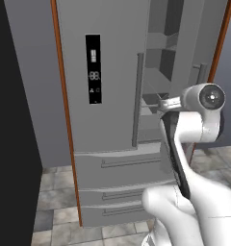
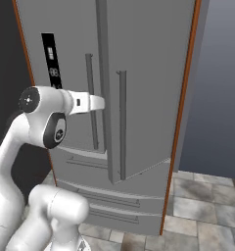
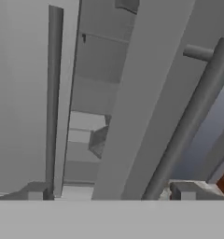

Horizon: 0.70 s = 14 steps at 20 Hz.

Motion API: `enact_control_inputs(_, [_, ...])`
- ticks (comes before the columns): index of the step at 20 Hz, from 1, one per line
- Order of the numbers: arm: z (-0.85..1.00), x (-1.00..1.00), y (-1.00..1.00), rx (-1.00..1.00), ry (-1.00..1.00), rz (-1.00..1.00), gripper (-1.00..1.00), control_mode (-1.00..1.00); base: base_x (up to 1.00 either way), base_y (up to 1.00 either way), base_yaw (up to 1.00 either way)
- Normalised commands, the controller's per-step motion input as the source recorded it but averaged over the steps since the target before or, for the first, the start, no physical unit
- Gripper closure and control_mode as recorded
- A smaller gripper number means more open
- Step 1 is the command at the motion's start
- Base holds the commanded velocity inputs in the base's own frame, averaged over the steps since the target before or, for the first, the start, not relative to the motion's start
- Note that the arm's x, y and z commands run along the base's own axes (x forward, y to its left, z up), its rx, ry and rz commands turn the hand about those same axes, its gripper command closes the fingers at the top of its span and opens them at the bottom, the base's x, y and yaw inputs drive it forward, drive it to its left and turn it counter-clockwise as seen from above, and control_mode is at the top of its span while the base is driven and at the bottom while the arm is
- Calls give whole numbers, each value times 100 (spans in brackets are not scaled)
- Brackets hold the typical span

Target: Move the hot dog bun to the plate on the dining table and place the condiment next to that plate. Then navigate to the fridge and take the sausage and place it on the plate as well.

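Note:
The fridge [image 1: 108, 144] is tall grey steel with a black display strip [image 1: 93, 68] on its shut left door. Its right door [image 2: 149, 98] stands ajar, and bare shelves [image 1: 158, 62] show through the gap. My arm reaches to that gap at mid height. In the hand view my gripper [image 3: 109, 193] is open, with its fingertips [image 3: 37, 191] far apart and nothing held. The right door's edge [image 3: 132, 116] and its bar handle [image 3: 191, 123] rise just ahead of it. The sausage, hot dog bun, plate, condiment and dining table are out of view.
Orange-brown wood trim [image 1: 64, 120] frames the fridge on both sides. A black wall panel [image 1: 11, 144] stands to the left and a grey wall [image 2: 217, 98] to the right. Drawers [image 1: 122, 192] sit below the doors, over a tiled floor [image 2: 202, 211].

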Motion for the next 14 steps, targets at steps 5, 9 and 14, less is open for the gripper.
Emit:
enact_control_inputs(5, [48,44,56,-13,36,27,-100,-100,0,0,0])
enact_control_inputs(9, [9,65,51,-18,29,25,-100,-100,0,0,0])
enact_control_inputs(14, [-18,41,24,-28,4,7,-100,-100,0,0,0])
